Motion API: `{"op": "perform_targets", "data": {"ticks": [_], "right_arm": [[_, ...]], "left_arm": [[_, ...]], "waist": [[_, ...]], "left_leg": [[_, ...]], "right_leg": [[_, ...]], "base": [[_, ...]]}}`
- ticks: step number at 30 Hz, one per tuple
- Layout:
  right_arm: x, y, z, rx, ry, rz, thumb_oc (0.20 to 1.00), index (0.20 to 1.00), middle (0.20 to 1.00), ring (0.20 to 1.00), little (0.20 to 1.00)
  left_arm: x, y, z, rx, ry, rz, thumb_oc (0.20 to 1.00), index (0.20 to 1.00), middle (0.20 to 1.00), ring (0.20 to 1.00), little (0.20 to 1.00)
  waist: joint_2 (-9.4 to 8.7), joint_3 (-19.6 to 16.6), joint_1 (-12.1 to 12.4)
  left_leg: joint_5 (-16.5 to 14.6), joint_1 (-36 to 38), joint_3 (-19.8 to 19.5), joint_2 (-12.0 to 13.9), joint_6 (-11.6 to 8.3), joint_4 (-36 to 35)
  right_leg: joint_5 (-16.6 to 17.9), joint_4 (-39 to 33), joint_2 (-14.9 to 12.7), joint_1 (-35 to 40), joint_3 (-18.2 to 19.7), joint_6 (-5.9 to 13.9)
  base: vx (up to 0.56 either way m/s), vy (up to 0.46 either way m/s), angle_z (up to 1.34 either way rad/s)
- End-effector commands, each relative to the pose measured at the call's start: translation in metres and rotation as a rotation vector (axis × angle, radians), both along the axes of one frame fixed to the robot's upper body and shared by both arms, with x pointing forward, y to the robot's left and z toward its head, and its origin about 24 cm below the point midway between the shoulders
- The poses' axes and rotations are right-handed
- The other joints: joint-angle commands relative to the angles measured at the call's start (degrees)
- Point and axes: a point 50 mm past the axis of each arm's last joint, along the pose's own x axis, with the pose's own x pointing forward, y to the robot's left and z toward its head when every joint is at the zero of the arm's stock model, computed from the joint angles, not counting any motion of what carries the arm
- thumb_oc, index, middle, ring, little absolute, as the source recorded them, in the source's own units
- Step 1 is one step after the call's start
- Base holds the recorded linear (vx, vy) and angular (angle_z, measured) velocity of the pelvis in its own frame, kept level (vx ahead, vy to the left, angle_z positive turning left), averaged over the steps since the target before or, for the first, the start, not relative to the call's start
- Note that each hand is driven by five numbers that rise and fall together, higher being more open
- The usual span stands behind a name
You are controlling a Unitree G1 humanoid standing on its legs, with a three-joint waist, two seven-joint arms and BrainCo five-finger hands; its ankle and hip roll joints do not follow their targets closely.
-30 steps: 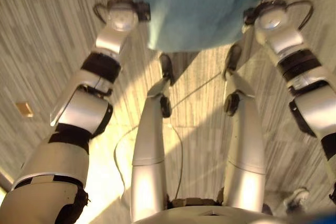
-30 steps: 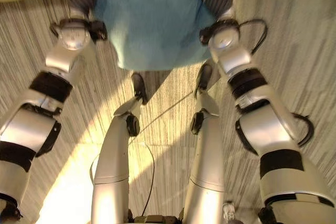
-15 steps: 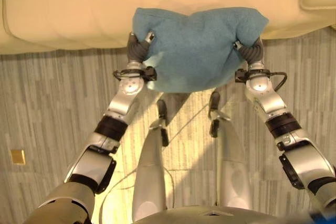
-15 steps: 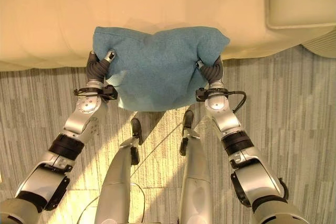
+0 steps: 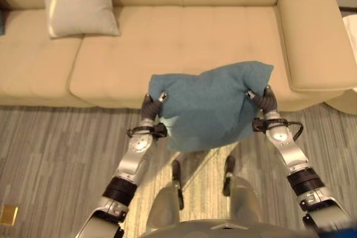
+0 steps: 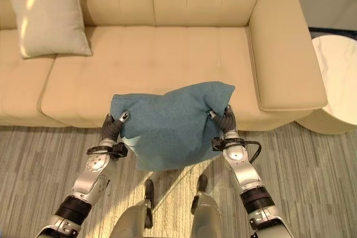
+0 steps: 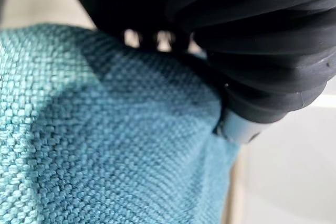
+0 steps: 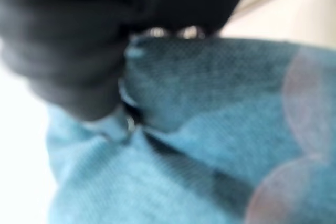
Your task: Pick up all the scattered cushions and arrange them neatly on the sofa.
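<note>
I hold a blue cushion (image 5: 209, 104) between both hands in front of the beige sofa (image 5: 184, 37), over the front edge of its right seat. My left hand (image 5: 149, 107) grips the cushion's left side, its thumb curled over the fabric. On the cushion's right corner, my right hand (image 5: 266, 100) is curled the same way. Close up, the blue weave (image 7: 94, 140) fills the space past the left hand's dark cover, and the same cloth (image 8: 210, 129) bunches under the right hand. A light grey cushion (image 5: 78, 1) leans upright against the backrest on the sofa's left seat.
The sofa's right armrest (image 5: 307, 37) stands just right of the held cushion. A round white table (image 6: 340, 76) sits beyond that armrest. Grey striped carpet (image 5: 56, 154) covers the floor, with a small brass floor plate (image 5: 8, 214) at the lower left.
The camera has tilted up from the floor to the sofa. Both hands have lifted the blue cushion forward, from in front of the sofa base to over the seat edge.
</note>
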Motion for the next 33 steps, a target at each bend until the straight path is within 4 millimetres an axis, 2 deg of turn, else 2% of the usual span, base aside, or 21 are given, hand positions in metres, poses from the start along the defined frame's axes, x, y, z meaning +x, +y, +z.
{"op": "perform_targets", "data": {"ticks": [1,7,9,10,11,12,14,16,18,19,20,21,24,25,26,28,29,30,31,32,33], "right_arm": [[0.001,0.005,0.028,0.026,-0.163,0.034,0.2,0.2,0.2,0.2,0.2],[-0.009,-0.005,0.02,0.03,-0.133,0.007,0.2,0.2,0.2,0.2,0.2],[-0.011,-0.003,0.016,0.03,-0.118,0.024,0.2,0.2,0.2,0.2,0.2],[-0.012,-0.003,0.016,0.03,-0.118,0.024,0.2,0.2,0.2,0.2,0.2],[-0.012,-0.003,0.018,0.023,-0.121,0.033,0.2,0.2,0.2,0.2,0.2],[-0.012,-0.003,0.018,0.023,-0.121,0.033,0.2,0.2,0.2,0.2,0.2],[-0.013,-0.003,0.016,0.031,-0.113,0.037,0.2,0.2,0.2,0.2,0.2],[-0.014,-0.002,0.016,0.035,-0.116,0.048,0.2,0.2,0.2,0.2,0.2],[-0.013,0.001,0.018,0.038,-0.121,0.059,0.2,0.2,0.2,0.2,0.2],[-0.013,0.001,0.018,0.038,-0.121,0.059,0.2,0.2,0.2,0.2,0.2],[-0.014,0.001,0.017,0.034,-0.117,0.065,0.2,0.2,0.2,0.2,0.2],[-0.013,0.002,0.018,0.03,-0.123,0.07,0.2,0.2,0.2,0.2,0.2],[-0.014,0.002,0.017,0.031,-0.12,0.07,0.2,0.2,0.2,0.2,0.2],[-0.021,-0.004,0.01,0.026,-0.092,0.054,0.2,0.2,0.2,0.2,0.2],[-0.026,-0.009,0.005,0.031,-0.077,0.037,0.2,0.2,0.2,0.2,0.2],[-0.03,-0.012,0.002,0.033,-0.068,0.027,0.2,0.2,0.2,0.2,0.2],[-0.034,-0.019,0.0,0.036,-0.061,-0.003,0.2,0.2,0.2,0.2,0.2],[-0.035,-0.02,0.0,0.039,-0.066,-0.008,0.2,0.2,0.2,0.2,0.2],[-0.034,-0.02,0.001,0.04,-0.066,-0.009,0.2,0.2,0.2,0.2,0.2],[-0.034,-0.022,0.004,0.031,-0.081,-0.014,0.2,0.2,0.2,0.2,0.2],[-0.034,-0.023,0.005,0.029,-0.081,-0.013,0.2,0.2,0.2,0.2,0.2]], "left_arm": [[0.004,-0.001,0.026,0.026,-0.149,-0.042,0.2,0.2,0.2,0.2,0.2],[-0.001,0.008,0.02,0.05,-0.122,-0.034,0.2,0.2,0.2,0.2,0.2],[-0.005,0.011,0.017,0.059,-0.108,-0.034,0.2,0.2,0.2,0.2,0.2],[-0.005,0.011,0.017,0.06,-0.107,-0.035,0.2,0.2,0.2,0.2,0.2],[-0.006,0.013,0.017,0.063,-0.107,-0.034,0.2,0.2,0.2,0.2,0.2],[-0.006,0.013,0.017,0.063,-0.107,-0.034,0.2,0.2,0.2,0.2,0.2],[-0.007,0.014,0.017,0.06,-0.105,-0.034,0.2,0.2,0.2,0.2,0.2],[-0.008,0.016,0.017,0.061,-0.102,-0.034,0.2,0.2,0.2,0.2,0.2],[-0.009,0.014,0.016,0.057,-0.098,-0.04,0.2,0.2,0.2,0.2,0.2],[-0.009,0.014,0.016,0.057,-0.098,-0.04,0.2,0.2,0.2,0.2,0.2],[-0.01,0.013,0.015,0.05,-0.096,-0.041,0.2,0.2,0.2,0.2,0.2],[-0.009,0.013,0.014,0.055,-0.09,-0.039,0.2,0.2,0.2,0.2,0.2],[-0.008,0.011,0.013,0.052,-0.086,-0.042,0.2,0.2,0.2,0.2,0.2],[-0.007,0.005,0.011,0.043,-0.083,-0.058,0.2,0.2,0.2,0.2,0.2],[-0.007,-0.002,0.008,0.034,-0.074,-0.086,0.2,0.2,0.2,0.2,0.2],[-0.008,-0.003,0.005,0.029,-0.061,-0.091,0.2,0.2,0.2,0.2,0.2],[-0.005,-0.009,0.004,0.002,-0.054,-0.103,0.2,0.2,0.2,0.2,0.2],[-0.005,-0.012,0.004,-0.003,-0.054,-0.114,0.2,0.2,0.2,0.2,0.2],[-0.005,-0.012,0.004,-0.003,-0.055,-0.114,0.2,0.2,0.2,0.2,0.2],[-0.004,-0.012,0.003,-0.001,-0.047,-0.113,0.2,0.2,0.2,0.2,0.2],[-0.003,-0.013,0.004,-0.005,-0.048,-0.115,0.2,0.2,0.2,0.2,0.2]], "waist": [[-1.72,-6.3,1.2],[-2.69,-7.0,1.3],[-3.5,-7.0,1.7],[-3.53,-7.0,1.7],[-3.84,-6.7,1.5],[-3.84,-6.7,1.5],[-3.58,-6.5,1.2],[-2.75,-6.1,0.8],[-2.51,-5.6,0.5],[-2.42,-5.6,0.4],[-2.4,-5.4,0.1],[-2.43,-5.2,-0.1],[-2.46,-5.1,-0.7],[-3.19,-5.3,-2.6],[-3.42,-6.0,-3.3],[-3.19,-6.6,-3.8],[-3.67,-6.6,-5.0],[-4.13,-6.3,-5.4],[-3.96,-6.4,-5.5],[-4.63,-6.2,-5.6],[-4.77,-6.3,-5.6]], "left_leg": [[-3.9,-0.7,-2.1,0.8,-2.73,2.7],[-6.4,1.9,-1.2,-0.1,-2.22,4.6],[-9.0,2.3,-1.2,-1.4,-1.0,7.2],[-9.1,2.2,-1.1,-1.4,-0.97,7.3],[-9.9,2.0,-1.5,-2.4,0.17,8.4],[-9.9,2.0,-1.5,-2.4,0.17,8.4],[-10.2,1.8,-1.7,-3.0,1.31,8.7],[-11.3,3.0,-2.1,-4.0,2.53,8.4],[-11.2,3.5,-2.1,-4.6,2.95,8.2],[-11.4,3.6,-2.2,-4.5,2.91,8.3],[-11.4,4.2,-2.4,-4.8,2.97,7.9],[-11.7,5.4,-2.7,-5.3,2.99,7.6],[-11.8,6.1,-3.3,-5.4,2.88,7.2],[-12.5,8.2,-5.6,-6.5,2.57,6.8],[-12.5,8.8,-7.8,-6.7,1.62,7.6],[-11.7,9.0,-8.1,-5.9,0.79,8.2],[-6.4,4.5,-5.2,-2.8,-2.22,16.7],[-4.8,1.1,-4.2,-1.4,-2.08,22.1],[-5.1,0.6,-4.3,-1.3,-2.11,22.8],[-4.6,-2.1,-1.6,0.6,-1.28,27.0],[-4.9,-3.1,-0.3,1.1,-0.84,26.8]], "right_leg": [[1.1,-5.2,-3.1,6.7,-1.9,6.34],[1.7,-6.7,-4.2,11.4,-3.1,7.16],[2.8,-5.7,-5.3,11.4,-1.8,7.8],[2.8,-5.7,-5.3,11.3,-1.7,7.83],[5.0,-3.1,-6.3,10.4,-0.1,8.31],[5.0,-3.1,-6.3,10.4,-0.1,8.31],[5.6,1.4,-6.3,8.5,2.6,8.21],[3.8,3.0,-4.0,5.2,6.3,7.14],[3.0,1.2,-2.0,3.2,6.4,6.3],[2.9,1.2,-2.0,3.3,6.3,6.26],[2.6,0.1,-0.4,2.4,7.1,6.13],[3.2,-1.2,0.9,0.4,6.3,6.1],[2.9,-1.7,2.1,-0.4,6.3,5.98],[1.8,-1.5,6.8,-1.3,12.0,5.53],[1.0,-2.3,8.2,1.0,14.4,3.8],[0.5,-2.4,8.9,2.1,14.5,3.08],[0.2,-3.4,8.0,4.4,12.9,1.85],[0.0,-4.1,7.8,5.4,12.1,1.05],[0.1,-4.1,7.9,5.3,11.9,1.02],[-0.8,-5.2,8.0,7.4,10.7,-0.09],[-1.1,-5.6,7.9,8.1,10.4,-0.27]], "base": [[0.07,0.067,-0.07],[0.11,0.098,0.08],[0.09,0.169,0.02],[0.09,0.214,-0.09],[0.03,0.111,-0.13],[0.03,0.163,-0.15],[0.04,0.125,-0.15],[0.16,0.162,-0.17],[0.12,0.077,-0.19],[0.08,0.032,-0.17],[0.16,0.031,-0.08],[0.15,0.034,0.0],[0.15,-0.015,0.14],[0.32,-0.142,0.63],[0.32,-0.144,1.05],[0.19,-0.18,1.06],[0.17,-0.259,0.6],[0.08,-0.189,0.68],[0.09,-0.198,1.35],[0.11,-0.153,1.1],[0.17,-0.173,0.86]]}}
